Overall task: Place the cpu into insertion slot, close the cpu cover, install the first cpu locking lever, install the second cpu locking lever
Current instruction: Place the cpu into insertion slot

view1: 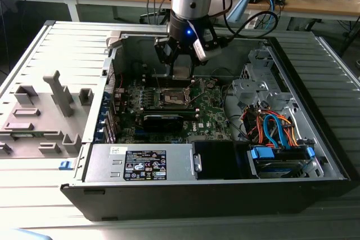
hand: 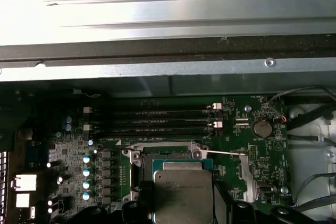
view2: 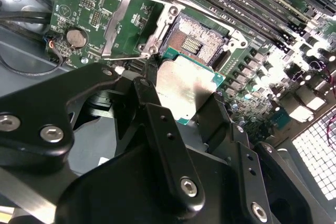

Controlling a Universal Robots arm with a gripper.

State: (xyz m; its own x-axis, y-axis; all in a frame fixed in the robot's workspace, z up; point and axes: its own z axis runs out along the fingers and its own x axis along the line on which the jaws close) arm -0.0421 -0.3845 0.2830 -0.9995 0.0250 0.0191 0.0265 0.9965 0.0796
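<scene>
zero of four steps looking finished, judging by the layout now. pinching the cpu [view2: 185,85] by two opposite edges between the jaws of the gripper [view2: 181,103], silvery top facing up. hovering it just over the insertion slot [view2: 202,39], overlapping one edge of the slot in both wrist views, not seated yet. in the exterior view, hanging the gripper [view1: 183,70] low inside the open case [view1: 225,192], over the green board [view1: 211,117] toward the far wall, with the insertion slot [view1: 171,98] just nearer than it. showing the cpu cover [view2: 127,23] swung open to one side of the slot, so not closed. showing one thin locking lever [hand: 223,153] sticking out unlatched; cannot tell about the second. remaining, as a judgement: seating the cpu, closing the cover, latching both levers.
</scene>
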